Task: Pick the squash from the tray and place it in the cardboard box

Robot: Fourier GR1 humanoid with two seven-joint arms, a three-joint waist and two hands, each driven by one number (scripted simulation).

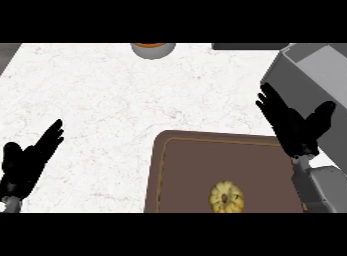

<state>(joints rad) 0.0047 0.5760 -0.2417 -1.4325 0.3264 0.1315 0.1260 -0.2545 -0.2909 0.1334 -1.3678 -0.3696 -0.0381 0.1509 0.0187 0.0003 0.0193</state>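
A small yellow ribbed squash (228,197) lies on the brown tray (198,165) near the view's lower edge. My right hand (294,127) hovers open, fingers straight, above the tray's far right corner, well beyond the squash. The grey box (331,85) stands at the right, just behind that hand. At the lower left my left hand (27,162) rests open over the white counter, far from the tray.
A grey bowl with something orange-brown inside (153,49) sits at the counter's far edge. A dark object (246,46) lies at the top right. The marble counter (95,100) spreads left of the tray.
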